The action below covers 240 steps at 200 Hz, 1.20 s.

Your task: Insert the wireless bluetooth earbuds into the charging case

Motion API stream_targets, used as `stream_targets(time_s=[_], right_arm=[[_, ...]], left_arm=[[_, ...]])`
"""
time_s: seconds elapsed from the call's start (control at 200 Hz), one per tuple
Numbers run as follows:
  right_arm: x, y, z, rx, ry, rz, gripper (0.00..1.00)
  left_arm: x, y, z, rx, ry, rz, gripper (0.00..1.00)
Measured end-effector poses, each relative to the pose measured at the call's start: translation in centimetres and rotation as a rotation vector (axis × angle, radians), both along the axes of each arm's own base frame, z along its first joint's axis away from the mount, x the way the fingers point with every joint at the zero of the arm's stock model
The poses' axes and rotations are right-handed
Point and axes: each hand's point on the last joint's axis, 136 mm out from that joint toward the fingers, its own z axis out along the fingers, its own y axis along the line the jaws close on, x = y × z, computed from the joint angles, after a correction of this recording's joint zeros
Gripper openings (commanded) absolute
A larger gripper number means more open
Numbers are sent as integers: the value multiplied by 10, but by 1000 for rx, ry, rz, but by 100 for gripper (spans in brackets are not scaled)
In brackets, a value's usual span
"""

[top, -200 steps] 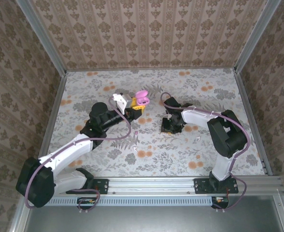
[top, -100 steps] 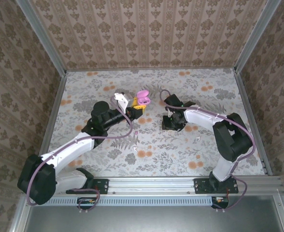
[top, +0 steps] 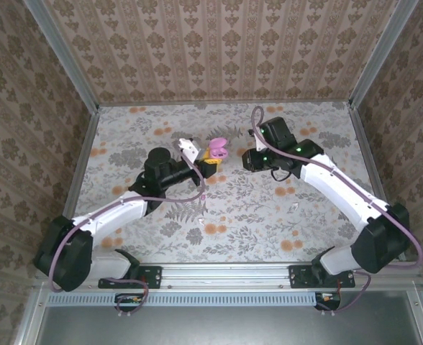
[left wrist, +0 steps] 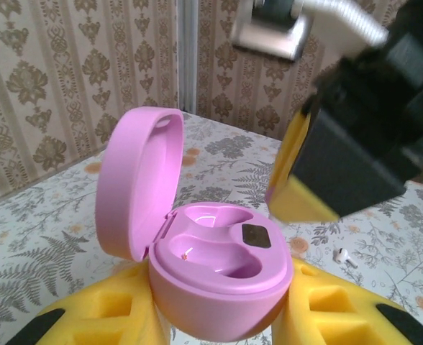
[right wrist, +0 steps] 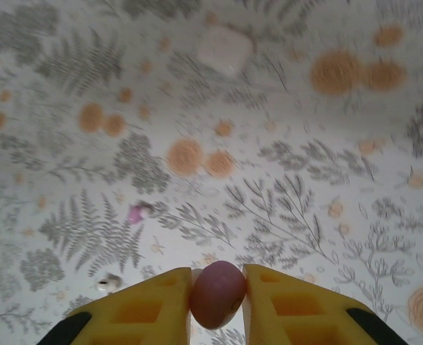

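Note:
The pink charging case (left wrist: 222, 284) stands with its lid (left wrist: 136, 183) swung up and both seats empty. My left gripper (left wrist: 219, 320) is shut on its base, yellow fingers (left wrist: 96, 316) on either side. From above, the case (top: 216, 149) is held over the middle of the table by the left gripper (top: 211, 159). My right gripper (top: 248, 159) hovers just right of it, shut on a pink earbud (right wrist: 217, 293) between its yellow pads (right wrist: 157, 302). Another pink earbud (right wrist: 137, 211) and a white earbud (right wrist: 109, 282) lie on the table below.
The floral table (top: 269, 215) is walled by patterned panels. A pink earbud (top: 203, 196) and white earbuds (top: 199, 222) (top: 296, 207) lie in front of the grippers. A blurred whitish lump (right wrist: 226, 49) rests farther off. The right gripper's black body (left wrist: 362, 136) looms close above the case.
My right arm has lifted off the table and swung toward the back, its gripper now level with the case. The left gripper has carried the case slightly right.

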Motion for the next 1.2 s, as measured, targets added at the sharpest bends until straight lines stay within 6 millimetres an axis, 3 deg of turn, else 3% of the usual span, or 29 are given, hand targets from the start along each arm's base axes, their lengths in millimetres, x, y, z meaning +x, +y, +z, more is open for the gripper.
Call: stream_targets(time_s=[0.17, 0.36, 1.2], right_arm=[[-10, 12, 37, 43, -91, 114, 25], [-20, 24, 52, 48, -131, 217, 25], [-28, 40, 61, 29, -174, 312, 25]], left_arm=[[-5, -7, 6, -4, -18, -56, 34], [-11, -13, 6, 6, -15, -123, 34], [-22, -19, 4, 26, 23, -202, 33]])
